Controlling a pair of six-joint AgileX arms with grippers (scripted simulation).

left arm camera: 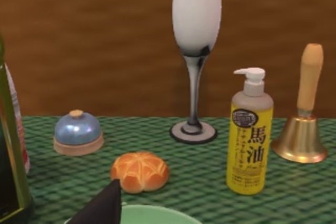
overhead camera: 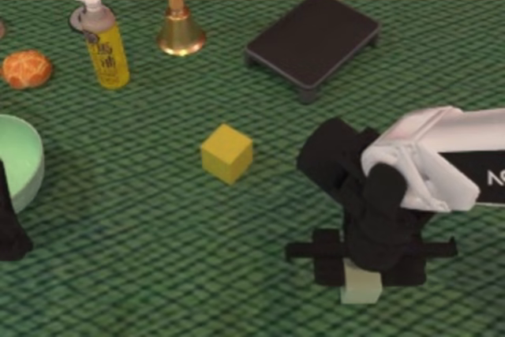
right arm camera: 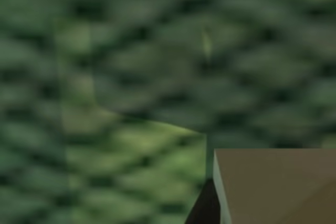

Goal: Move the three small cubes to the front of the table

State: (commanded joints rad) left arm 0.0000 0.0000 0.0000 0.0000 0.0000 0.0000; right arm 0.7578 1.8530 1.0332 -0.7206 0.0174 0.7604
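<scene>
Two cubes show on the worktop (overhead camera: pixel 158 195) from above: the yellow cube (overhead camera: pixel 227 153) sits alone near the middle, and the pale grey-green cube (overhead camera: pixel 362 284) lies at the front, right of centre. The right arm reaches in from the right edge with its wrist bent down, and the right claw (overhead camera: pixel 364 267) stands directly over the grey-green cube, covering its top; whether the fingers grip the cube or stand open, I cannot tell. The left claw (overhead camera: pixel 9 234) is parked at the left edge beside a green bowl (overhead camera: pixel 24 159). At the back stand a yellow pump bottle (overhead camera: pixel 104 43), a brass bell (overhead camera: pixel 180 33) and a dark tray (overhead camera: pixel 312 41).
</scene>
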